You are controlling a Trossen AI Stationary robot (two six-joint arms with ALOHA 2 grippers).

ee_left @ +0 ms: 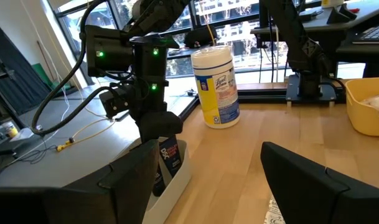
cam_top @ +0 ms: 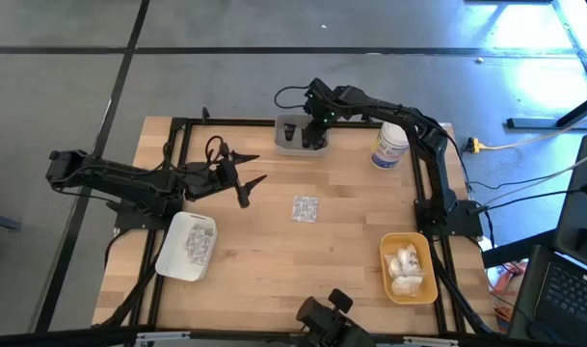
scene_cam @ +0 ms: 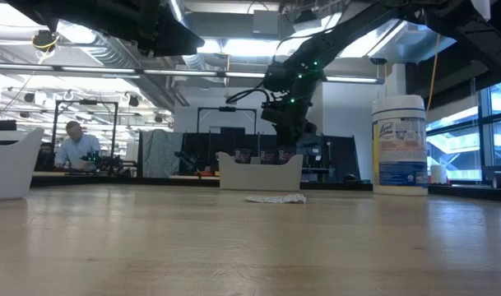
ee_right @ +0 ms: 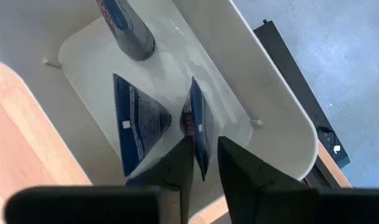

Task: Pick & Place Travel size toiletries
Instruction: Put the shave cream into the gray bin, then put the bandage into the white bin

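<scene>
While right gripper (ee_right: pixel 205 165) hovered in grey tray (cam_top: pixel 289 145) at 12 o'clock, jaws barely parted around dark tube (ee_right: pixel 197 127): light, slick; pinch the flat crimp. Left gripper (cam_top: pixel 247 179) wide, empty.

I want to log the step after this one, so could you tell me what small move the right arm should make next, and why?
Probably open the right pincer fully and lift straight up. It hangs inside the grey tray with a dark tube between its fingers, beside two tubes already lying there. The silvery packet still waits mid-table.
</scene>
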